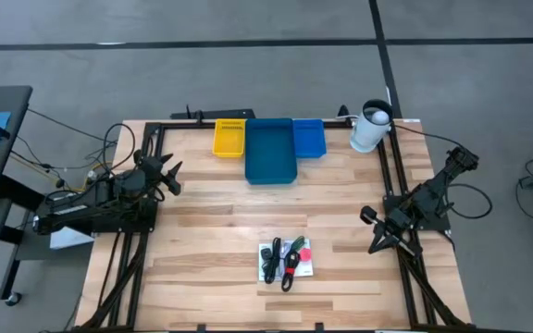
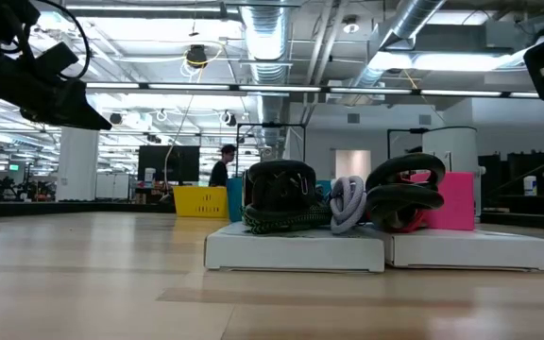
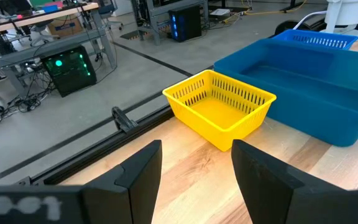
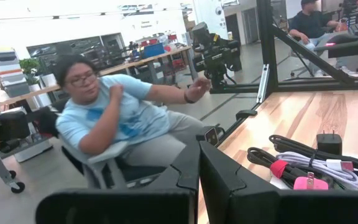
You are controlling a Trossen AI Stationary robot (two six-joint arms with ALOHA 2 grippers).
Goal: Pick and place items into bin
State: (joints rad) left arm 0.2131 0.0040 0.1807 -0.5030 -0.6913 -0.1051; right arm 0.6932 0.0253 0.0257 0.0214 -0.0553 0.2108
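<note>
overhead, the items (image 1: 285, 258) lie in a pile on white cards (image 1: 271, 252) near the table's (image 1: 202, 250) front edge, well apart from the blue bin (image 1: 270, 153) at the back. left gripper (image 1: 168, 175), fingers spread, holds nothing; right gripper (image 1: 374, 234) is clenched on nothing.

Bright even overhead light, soft faint shadows, glaring ceiling fixtures in low view, blurred foreground tabletop
</note>
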